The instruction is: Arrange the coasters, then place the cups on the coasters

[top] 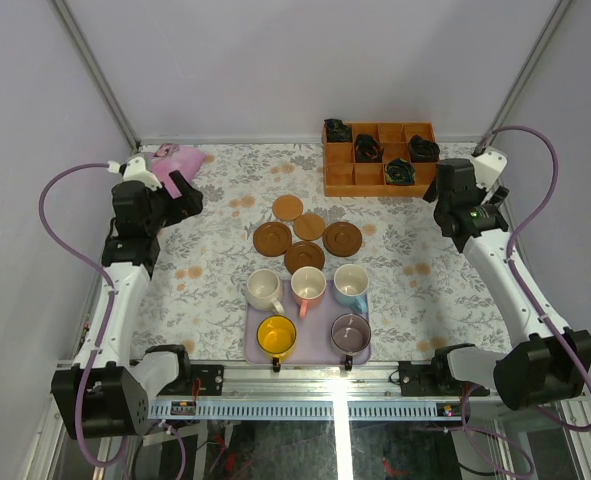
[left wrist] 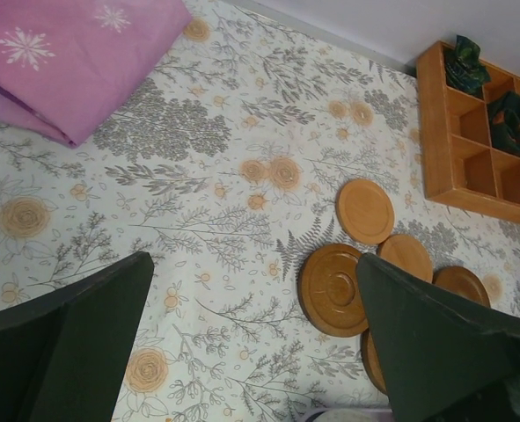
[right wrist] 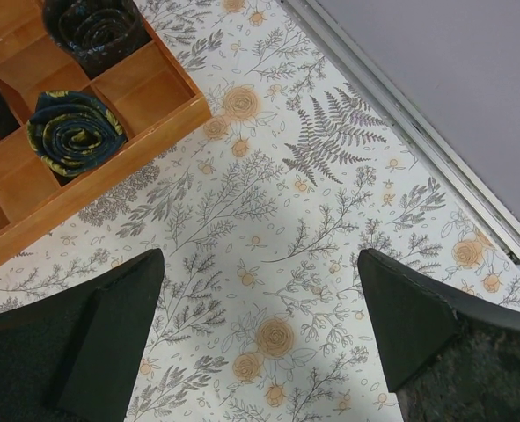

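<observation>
Several round brown coasters (top: 304, 257) lie bunched together at the table's middle, some overlapping; the left wrist view shows them too, one coaster (left wrist: 333, 288) just inside the right finger. Behind the near edge, a lavender tray (top: 315, 348) holds the cups: cream (top: 265, 289), pink (top: 308, 287), light blue (top: 351, 284), yellow (top: 276, 337) and purple-grey (top: 350, 332). My left gripper (left wrist: 252, 264) hangs open above the floral cloth, left of the coasters, holding nothing. My right gripper (right wrist: 260, 255) is open and empty over bare cloth at the right, near the wooden box.
An orange-brown compartmented box (top: 378, 158) with dark rolled fabric stands at the back right, also in the right wrist view as the box (right wrist: 110, 97). A folded pink cloth (top: 178, 160) lies at the back left. The enclosure walls stand close around the table.
</observation>
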Available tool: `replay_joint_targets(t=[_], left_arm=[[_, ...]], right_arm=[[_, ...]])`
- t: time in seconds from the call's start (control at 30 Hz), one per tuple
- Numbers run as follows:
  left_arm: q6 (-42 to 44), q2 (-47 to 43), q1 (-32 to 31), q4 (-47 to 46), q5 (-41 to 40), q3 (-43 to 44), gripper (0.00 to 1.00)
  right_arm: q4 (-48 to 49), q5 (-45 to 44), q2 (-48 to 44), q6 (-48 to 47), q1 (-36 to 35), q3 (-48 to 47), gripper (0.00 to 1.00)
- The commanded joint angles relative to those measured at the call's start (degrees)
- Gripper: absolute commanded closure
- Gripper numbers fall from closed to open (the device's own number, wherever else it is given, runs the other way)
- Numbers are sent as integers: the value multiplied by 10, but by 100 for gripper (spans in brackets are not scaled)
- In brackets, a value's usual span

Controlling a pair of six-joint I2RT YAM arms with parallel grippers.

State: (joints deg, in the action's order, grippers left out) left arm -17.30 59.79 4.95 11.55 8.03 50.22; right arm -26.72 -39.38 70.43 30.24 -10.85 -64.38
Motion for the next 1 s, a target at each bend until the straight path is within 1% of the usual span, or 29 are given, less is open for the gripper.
replay_joint_targets(t=[0.0,0.03,0.13,0.23,0.33,0.4,0.5,0.57,0.63,0.77,0.87,0.97], left_arm=[[-4,10,3,-55,47,-8,1],[-5,13,3,-61,54,-9,1],[-8,31,3,-80,80,-11,0],[-13,57,3,-102,111,-15,0],[-13,74,-5,-134,140,-21,0],[5,81,-26,-143,127,-20,0],[44,94,-74,-132,71,-7,0],[53,112,-101,-128,52,5,0],[49,131,-116,-135,51,15,0],[28,161,-129,-178,77,22,0],[13,184,-135,-207,91,30,0],[9,230,-139,-205,99,62,0]], right_arm=[[36,-14,-17,-17,1,-10,1],[55,-4,-23,-39,1,1,1],[98,81,-38,-91,1,24,1],[101,132,-35,-85,1,26,1],[99,158,-25,-81,1,19,1],[107,181,-18,-88,1,17,1],[104,209,2,-92,1,3,1],[105,219,14,-92,1,-2,1],[110,227,24,-90,1,-3,1],[119,253,44,-85,1,-12,1],[123,280,66,-82,1,-26,7],[134,322,90,-75,1,-38,19]])
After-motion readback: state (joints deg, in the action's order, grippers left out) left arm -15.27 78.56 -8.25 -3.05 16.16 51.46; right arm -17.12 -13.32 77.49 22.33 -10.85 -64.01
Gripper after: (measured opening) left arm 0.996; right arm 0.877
